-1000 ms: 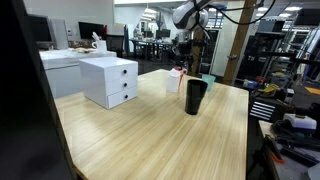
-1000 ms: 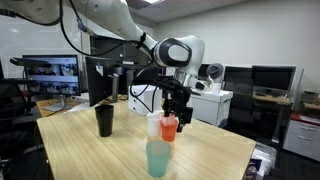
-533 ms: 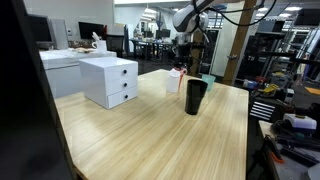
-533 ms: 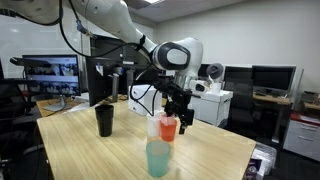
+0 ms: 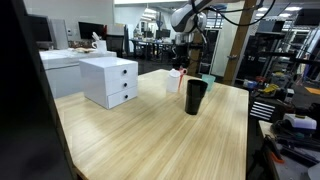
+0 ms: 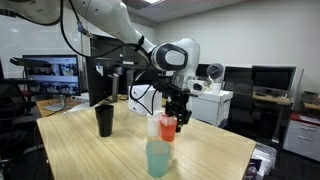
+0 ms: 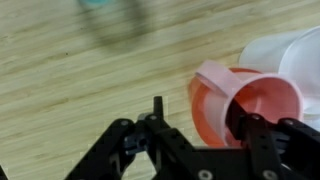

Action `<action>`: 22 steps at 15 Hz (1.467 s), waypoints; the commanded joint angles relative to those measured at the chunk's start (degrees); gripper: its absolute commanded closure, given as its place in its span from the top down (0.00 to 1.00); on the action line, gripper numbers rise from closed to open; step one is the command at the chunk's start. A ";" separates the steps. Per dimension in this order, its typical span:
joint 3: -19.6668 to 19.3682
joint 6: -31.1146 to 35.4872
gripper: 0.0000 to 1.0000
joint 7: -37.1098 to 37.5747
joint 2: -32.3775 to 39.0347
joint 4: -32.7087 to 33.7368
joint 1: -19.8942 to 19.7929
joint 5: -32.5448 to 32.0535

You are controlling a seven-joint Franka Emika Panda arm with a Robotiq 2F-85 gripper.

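Over the rim of the orange cup [image 7: 250, 105], far along the counter [image 5: 150, 130], my fingers [image 7: 262, 142] have narrowed to about two-thirds open.

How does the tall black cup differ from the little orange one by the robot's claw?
The tall black plastic cup is dark, the small orange plastic cup bright. The black cup looks taller than the orange cup. It stands alone, away from the gripper; the orange cup sits beside a white cup with the gripper right at it. Both stand upright on the wooden table.

Wooden table [image 5: 150, 135], white drawers [image 5: 110, 80], black cup [image 5: 195, 97], teal cup [image 6: 158, 160], orange cup [image 6: 168, 127]
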 commanded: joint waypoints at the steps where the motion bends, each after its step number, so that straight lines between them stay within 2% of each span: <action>1: -0.04 0.62 0.32 1.21 -1.62 -2.69 -0.24 1.27; 5: -0.16 0.66 0.04 1.93 -1.69 -2.98 -0.39 1.62; 7: -0.15 0.67 0.02 2.10 -1.76 -3.03 -0.33 1.70; 9: -0.21 0.67 0.06 1.77 -2.45 -3.48 -0.14 1.75; 13: -0.65 -0.94 0.06 1.49 -5.25 -4.96 0.65 0.41; 22: -3.34 -1.37 0.06 1.88 -17.04 -12.22 0.12 0.87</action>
